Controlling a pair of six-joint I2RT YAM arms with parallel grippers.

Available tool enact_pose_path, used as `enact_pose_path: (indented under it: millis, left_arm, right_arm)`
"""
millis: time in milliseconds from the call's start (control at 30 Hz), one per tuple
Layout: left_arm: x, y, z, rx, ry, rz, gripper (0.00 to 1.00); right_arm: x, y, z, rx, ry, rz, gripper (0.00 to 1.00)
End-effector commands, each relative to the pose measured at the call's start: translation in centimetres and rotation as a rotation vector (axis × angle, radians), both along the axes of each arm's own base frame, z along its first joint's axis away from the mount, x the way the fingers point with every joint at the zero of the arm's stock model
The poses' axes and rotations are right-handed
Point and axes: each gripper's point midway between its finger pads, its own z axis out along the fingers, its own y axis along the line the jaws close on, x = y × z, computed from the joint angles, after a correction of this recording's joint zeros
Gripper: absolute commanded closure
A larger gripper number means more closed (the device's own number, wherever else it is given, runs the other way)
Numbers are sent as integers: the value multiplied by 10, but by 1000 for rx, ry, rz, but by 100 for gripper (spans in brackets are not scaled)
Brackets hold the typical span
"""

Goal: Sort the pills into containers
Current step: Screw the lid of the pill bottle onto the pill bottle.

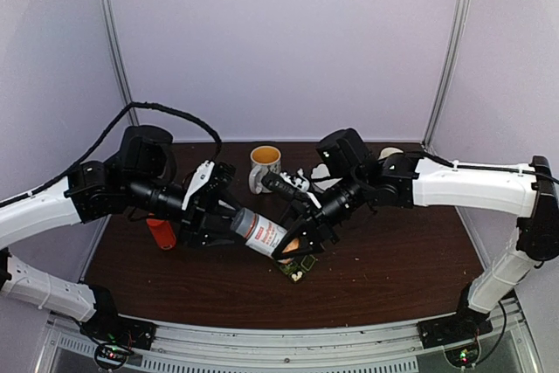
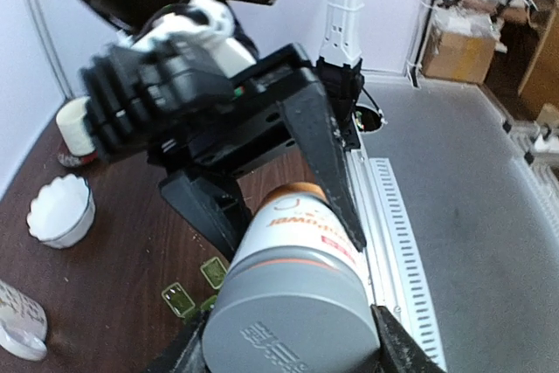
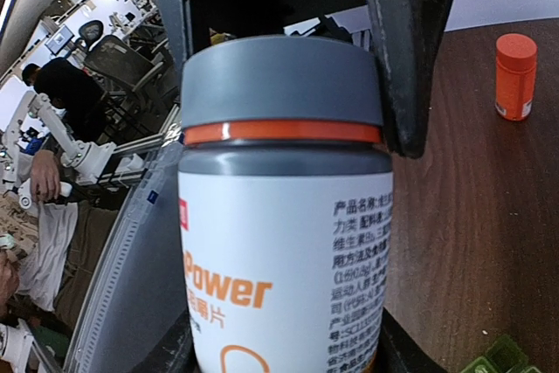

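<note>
I have both grippers meeting over the middle of the table point(image 1: 393, 268), sharing one pill bottle point(image 1: 262, 235) held tilted in the air. The right gripper point(image 1: 295, 247) is clenched on the bottle's body to brace it. The left gripper point(image 1: 229, 218) is clamped around the grey cap point(image 3: 281, 85), I judge to twist it off. The pill box point(image 1: 301, 266) lies on the table just beneath the bottle, well placed for pouring; one compartment holds white pills.
</note>
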Motion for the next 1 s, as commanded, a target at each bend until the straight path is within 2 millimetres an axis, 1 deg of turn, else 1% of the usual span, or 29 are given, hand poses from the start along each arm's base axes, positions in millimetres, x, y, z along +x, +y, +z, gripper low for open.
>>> enact_pose_path:
  millis: [0, 100, 233, 333, 400, 500, 533, 567, 600, 667, 700, 833, 867, 900, 967]
  left_arm:
    - [-25, 1, -25, 44, -405, -281, 99]
    - [-16, 2, -27, 88, -489, -276, 99]
    - [-19, 7, -33, 139, -549, -356, 100]
    - [-17, 6, -37, 174, -634, -375, 93]
    - [-14, 6, -41, 202, -714, -379, 92]
    - [-11, 5, -41, 212, -831, -375, 91]
    - [-9, 5, -40, 215, -868, -372, 89]
    - [-6, 4, -40, 218, -901, -360, 82]
    - [-3, 3, -37, 210, -922, -334, 69]
    - [3, 1, -29, 171, -903, -253, 40]
    - [3, 0, -21, 134, -896, -212, 32]
    - [-1, 8, -16, 55, -769, -99, 16]
    - [-3, 11, -16, 38, -734, -77, 7]
    - [-3, 14, -15, 19, -698, -48, 3]
    - [-4, 19, -9, -28, -610, 28, 2]
  right_arm:
    - [-31, -4, 54, 167, 155, 197, 100]
    - [-30, -4, 46, 144, 145, 193, 100]
    - [-32, -8, 37, 111, 120, 213, 100]
    - [-36, -12, 35, 107, 116, 243, 100]
    - [-38, -13, 33, 103, 124, 256, 100]
    - [-40, -15, 31, 100, 135, 278, 100]
    - [-41, -16, 30, 96, 134, 281, 100]
    - [-39, -16, 29, 90, 123, 276, 100]
    - [-38, -16, 27, 78, 114, 268, 100]
    - [-33, -16, 21, 45, 89, 244, 100]
    - [-30, -17, 20, 29, 75, 227, 100]
    - [-20, -23, 11, -28, 10, 165, 100]
    - [-17, -24, 9, -38, -6, 148, 100]
    - [-14, -25, 7, -48, -21, 128, 100]
    - [-5, -26, 4, -65, -71, 75, 100]
